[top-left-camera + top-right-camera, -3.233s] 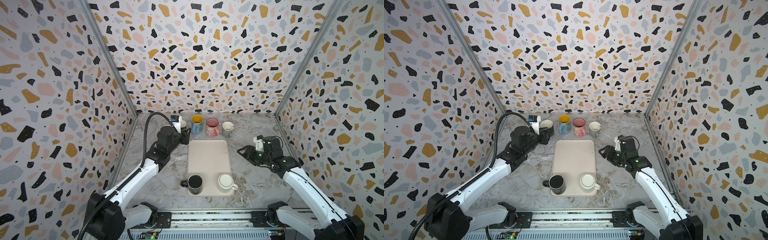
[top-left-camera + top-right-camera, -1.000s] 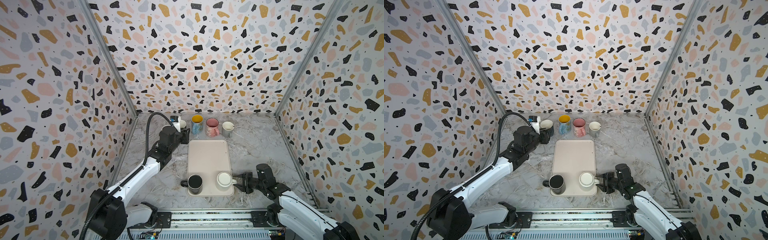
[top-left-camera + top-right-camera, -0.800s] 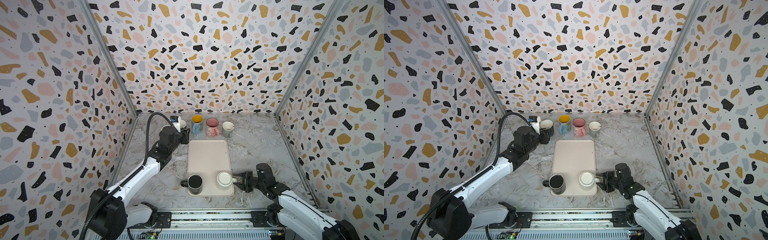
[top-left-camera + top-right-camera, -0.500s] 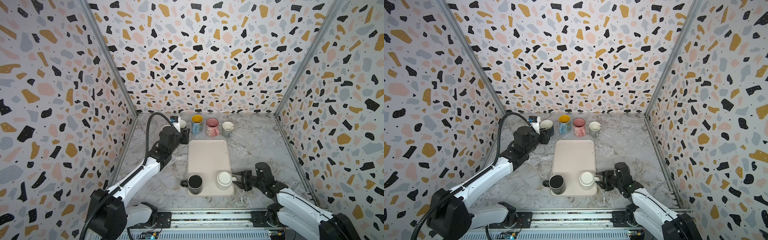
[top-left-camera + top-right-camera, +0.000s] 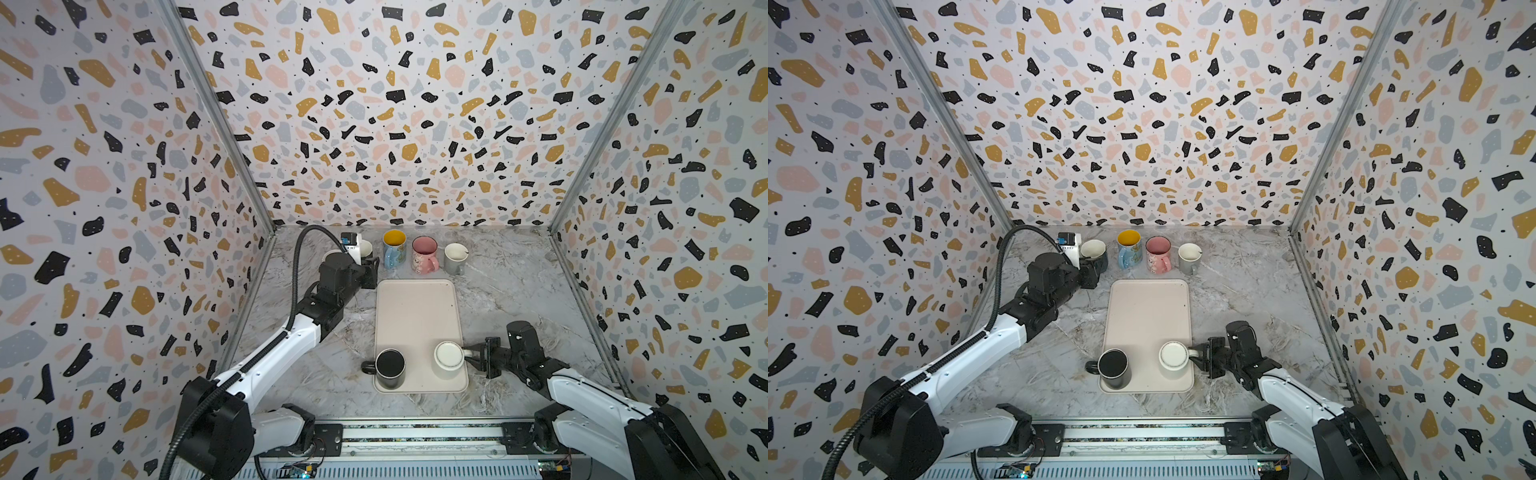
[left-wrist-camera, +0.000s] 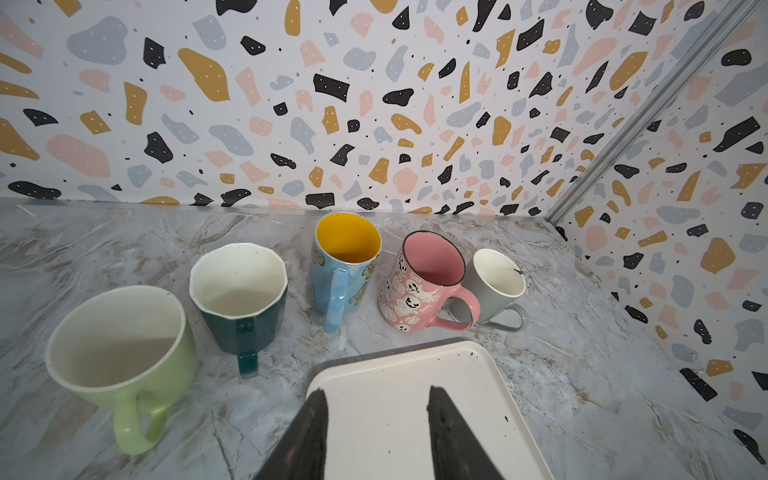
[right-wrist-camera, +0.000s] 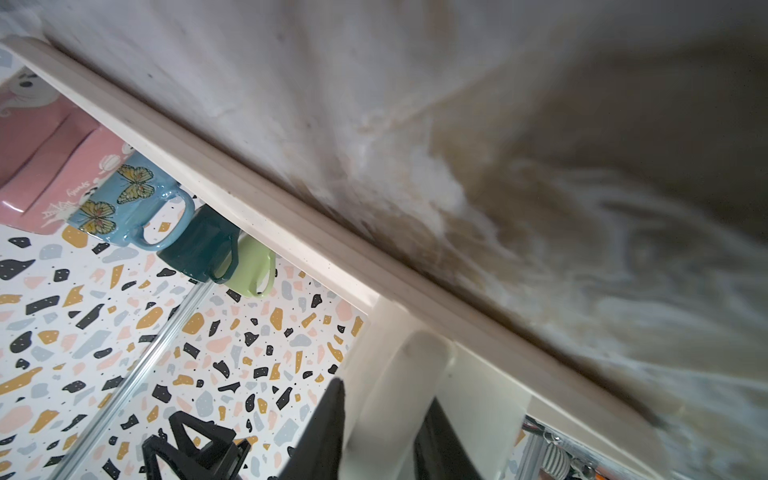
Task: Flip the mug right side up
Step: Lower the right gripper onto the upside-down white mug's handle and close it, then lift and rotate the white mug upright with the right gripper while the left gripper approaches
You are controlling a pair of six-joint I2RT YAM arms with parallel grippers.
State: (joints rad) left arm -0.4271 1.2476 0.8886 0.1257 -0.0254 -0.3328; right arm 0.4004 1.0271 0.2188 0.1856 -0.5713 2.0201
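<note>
Right, the upside-down cream ceramic mug (image 5: 449, 355) sits at five o'clock on the beige rectangular tray (image 5: 415, 307), handle (image 7: 390, 365) toward three. My right gripper (image 5: 476, 356) looks clenched on that handle; the left gripper (image 6: 376, 399) hangs released at eleven o'clock. Grasp step, I judge; next comes a lift and a half-roll of the wrist.

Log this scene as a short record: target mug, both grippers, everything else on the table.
target: white mug, upside down on tray, near right corner
right gripper: shut on the mug's handle
left gripper: open, empty, by tray's far left corner
also on tray: black mug
back row, upright: green mug, dark green mug, blue mug, pink mug, grey mug
</note>
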